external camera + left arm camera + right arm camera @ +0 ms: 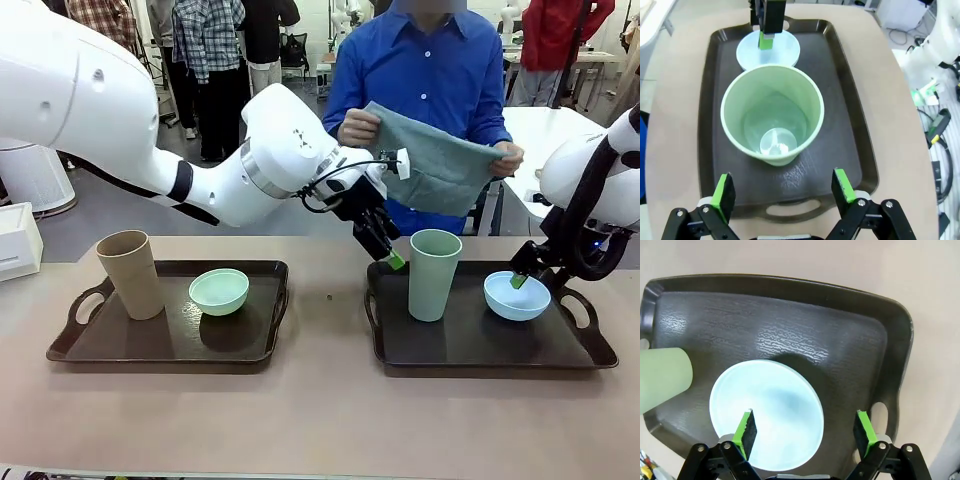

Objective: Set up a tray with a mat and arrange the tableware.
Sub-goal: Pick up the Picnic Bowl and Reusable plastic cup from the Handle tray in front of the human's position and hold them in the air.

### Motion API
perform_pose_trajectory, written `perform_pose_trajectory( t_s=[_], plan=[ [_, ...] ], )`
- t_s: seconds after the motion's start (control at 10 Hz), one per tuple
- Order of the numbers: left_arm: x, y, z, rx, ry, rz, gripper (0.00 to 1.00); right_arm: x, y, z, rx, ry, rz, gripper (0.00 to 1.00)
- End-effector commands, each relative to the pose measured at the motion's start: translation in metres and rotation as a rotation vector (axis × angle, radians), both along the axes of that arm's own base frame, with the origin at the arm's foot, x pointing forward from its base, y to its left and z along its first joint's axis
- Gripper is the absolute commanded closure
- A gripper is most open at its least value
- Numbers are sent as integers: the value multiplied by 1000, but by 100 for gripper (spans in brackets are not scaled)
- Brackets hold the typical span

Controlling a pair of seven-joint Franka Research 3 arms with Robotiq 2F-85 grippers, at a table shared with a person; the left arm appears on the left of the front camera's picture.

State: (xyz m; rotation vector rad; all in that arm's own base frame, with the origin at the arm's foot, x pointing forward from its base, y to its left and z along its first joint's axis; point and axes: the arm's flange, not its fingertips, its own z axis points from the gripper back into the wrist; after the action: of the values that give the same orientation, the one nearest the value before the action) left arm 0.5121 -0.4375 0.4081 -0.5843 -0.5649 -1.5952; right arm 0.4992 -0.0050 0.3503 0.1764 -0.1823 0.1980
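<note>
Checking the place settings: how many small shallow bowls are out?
2. A mint green plastic bowl lies on the left dark tray beside the tan cup; a pale blue bowl lies on the right dark tray beside the sage green cup. None looks hidden.

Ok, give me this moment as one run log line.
left gripper: open, near sage cup | right gripper: open, over edge of pale blue bowl | person: holds grey cloth up | right tray: no mat yet
</note>
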Motion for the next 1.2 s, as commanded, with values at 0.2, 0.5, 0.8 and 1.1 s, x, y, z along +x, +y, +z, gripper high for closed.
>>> perform_pose_trajectory(
  t_s=[0.2, 0.5, 0.8, 1.1],
  plan=[
    [14, -25, -12, -35, -5, -69, 0, 10, -3, 0, -25, 24, -49, 0],
    [20, -32, -23, -30, 3, -78, 0, 11, -5, -1, -22, 30, -59, 0],
    [26, -39, -39, -16, 52, -91, 0, 11, -5, -3, -21, 35, -67, 0],
    [25, -51, -53, -47, 84, -113, 0, 10, -6, -4, -26, 43, -73, 0]
  ],
)
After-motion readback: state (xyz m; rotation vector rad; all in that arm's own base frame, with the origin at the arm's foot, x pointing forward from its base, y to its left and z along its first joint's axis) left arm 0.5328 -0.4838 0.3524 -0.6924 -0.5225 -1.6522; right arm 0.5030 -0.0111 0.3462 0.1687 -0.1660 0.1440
